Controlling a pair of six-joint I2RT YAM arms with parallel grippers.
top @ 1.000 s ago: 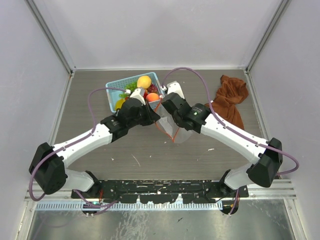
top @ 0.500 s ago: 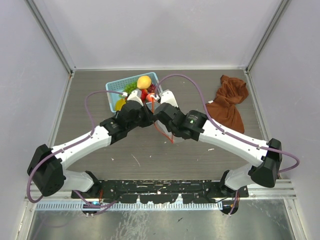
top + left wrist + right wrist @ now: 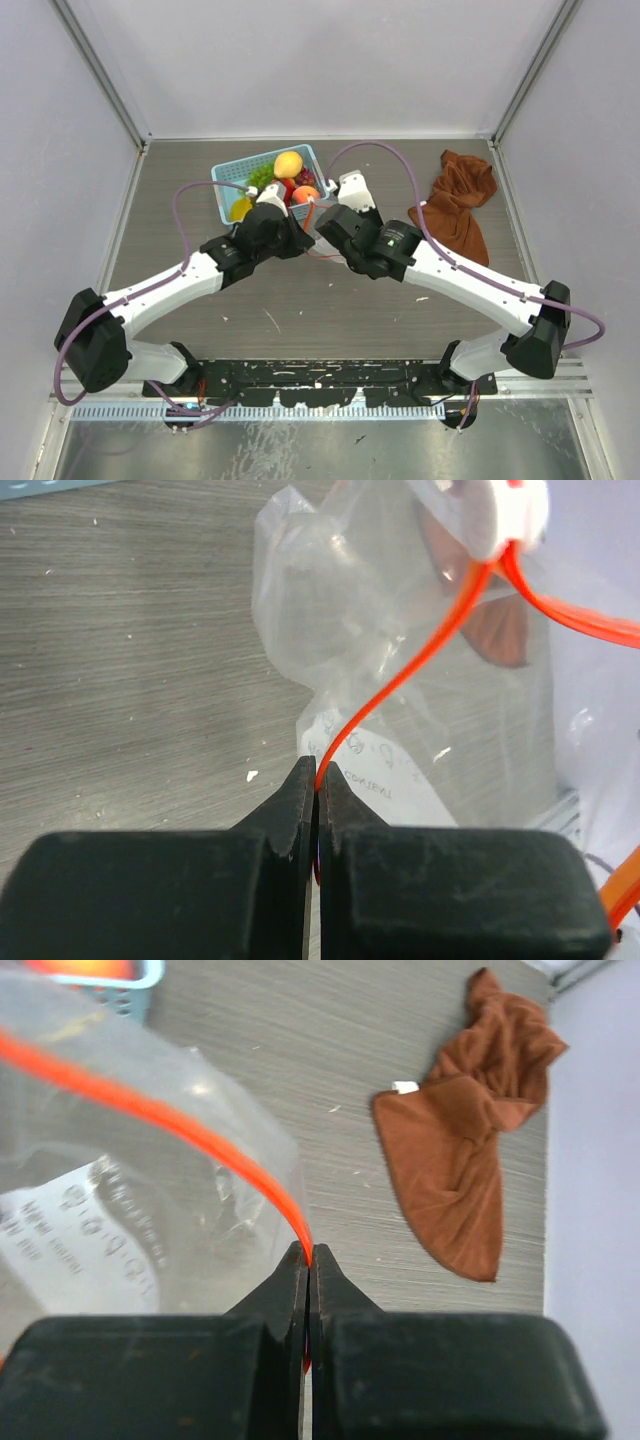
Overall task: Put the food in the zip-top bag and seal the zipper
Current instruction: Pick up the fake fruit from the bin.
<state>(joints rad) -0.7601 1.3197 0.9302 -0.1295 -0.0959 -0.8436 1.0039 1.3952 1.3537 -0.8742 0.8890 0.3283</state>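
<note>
Left gripper [image 3: 317,780]: closed tight, pinching the thin red-orange zipper strip [image 3: 400,670], which climbs toward 1 o'clock in the left wrist view.
Right gripper [image 3: 308,1260]: closed tight on the same zipper strip, which runs off toward 10 o'clock in the right wrist view.
Purpose of double pinch: judged to hold the mouth between two points so it can be spread for loading.
Clear thin plastic zip-top bag [image 3: 120,1210]: hangs between both grippers over the grey wood-grain table [image 3: 300,330]; its white label [image 3: 70,1230] shows; no food is seen inside.
Small toy fruits [image 3: 288,163]: in the light-blue perforated plastic basket [image 3: 225,185], at 11 o'clock of the bag, near.
Rust-brown cloth [image 3: 460,200]: at 3 o'clock, well apart.
Progress: early; loading and sealing are not yet done.
</note>
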